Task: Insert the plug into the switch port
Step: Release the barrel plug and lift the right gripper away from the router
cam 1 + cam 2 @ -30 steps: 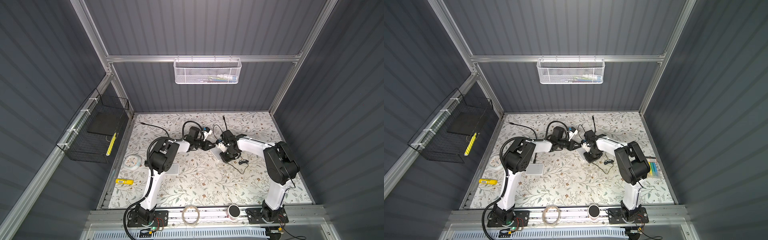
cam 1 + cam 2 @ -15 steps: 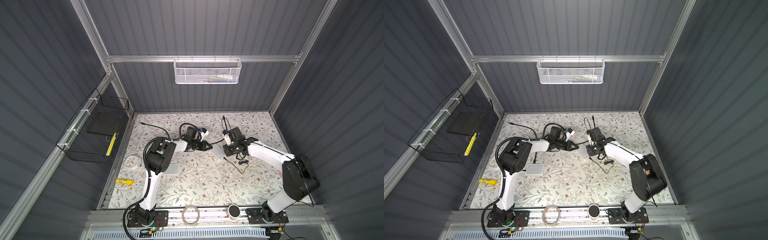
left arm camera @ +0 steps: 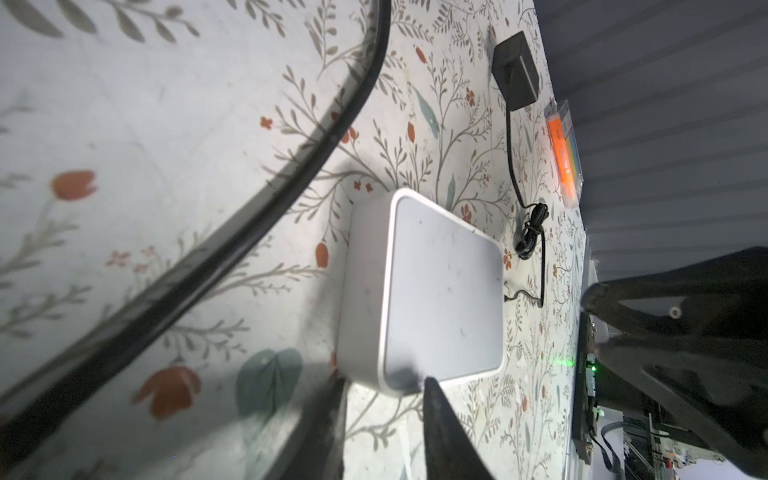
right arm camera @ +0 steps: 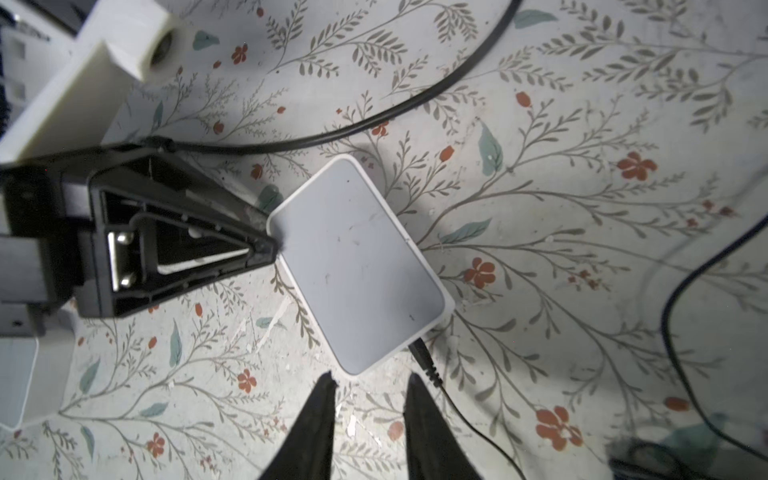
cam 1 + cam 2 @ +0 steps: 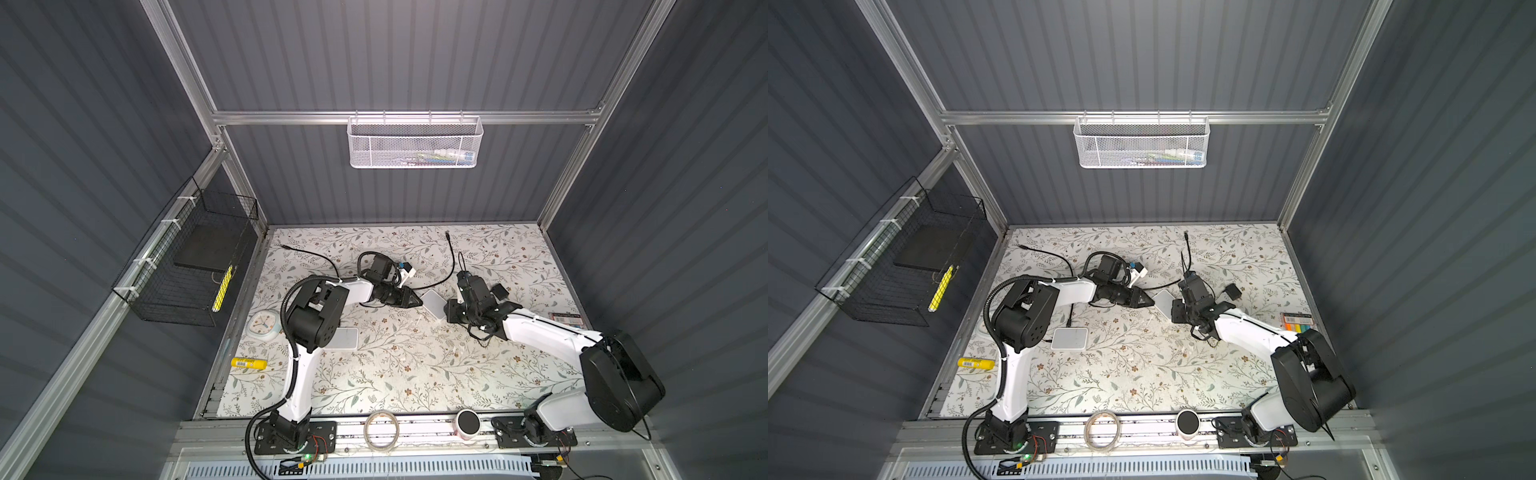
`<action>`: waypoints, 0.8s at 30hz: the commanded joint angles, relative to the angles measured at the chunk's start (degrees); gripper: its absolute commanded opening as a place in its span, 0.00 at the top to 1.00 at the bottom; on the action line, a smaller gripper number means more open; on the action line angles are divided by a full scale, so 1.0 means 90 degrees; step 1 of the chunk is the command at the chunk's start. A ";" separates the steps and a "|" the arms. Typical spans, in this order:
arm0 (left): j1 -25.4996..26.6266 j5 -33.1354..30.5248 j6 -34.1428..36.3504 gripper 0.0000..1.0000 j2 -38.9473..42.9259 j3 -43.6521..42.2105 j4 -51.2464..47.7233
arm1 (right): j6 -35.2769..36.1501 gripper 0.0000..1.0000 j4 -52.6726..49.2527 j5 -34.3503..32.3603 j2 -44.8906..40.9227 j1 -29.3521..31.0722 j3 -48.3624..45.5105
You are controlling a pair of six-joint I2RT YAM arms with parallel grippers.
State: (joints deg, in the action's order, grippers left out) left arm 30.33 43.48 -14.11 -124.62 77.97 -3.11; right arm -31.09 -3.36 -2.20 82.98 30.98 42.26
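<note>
Plug (image 4: 422,359) sits at switch (image 4: 357,266) edge; seating unconfirmed. Left hand (image 3: 384,380) and right hand (image 4: 370,376) narrowly parted, empty; a nudge from either could shift switch, loosening plug

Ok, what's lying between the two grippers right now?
The white switch lies between them, the left gripper at one corner, the right gripper just off the opposite end. Both top views show it.

1. Floral-patterned surface (image 5: 415,374).
2. Middle: white switch (image 5: 434,304) lying flat, with a black plug (image 4: 423,358) at its short edge.
3. Left: white box (image 5: 347,337), clock (image 5: 263,324), yellow tube (image 5: 248,363).
4. Right: black adapter (image 5: 500,291), coloured pack (image 5: 565,330).
</note>
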 commanded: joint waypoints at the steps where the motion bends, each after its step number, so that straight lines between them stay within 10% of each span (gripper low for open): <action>1: 0.0062 -0.0034 0.0298 0.66 0.0093 0.0267 -0.0691 | -0.1026 0.69 0.0807 -0.0185 -0.0021 0.0088 -0.0311; 24: 0.0230 -0.0320 0.0402 0.50 -0.0572 0.1526 -0.1135 | -0.2333 0.67 0.2559 0.0347 0.1127 -0.0039 -0.1063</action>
State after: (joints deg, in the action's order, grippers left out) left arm 31.35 40.40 -11.99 -126.89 89.91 -10.76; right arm -50.43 17.47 0.78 91.33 31.20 33.87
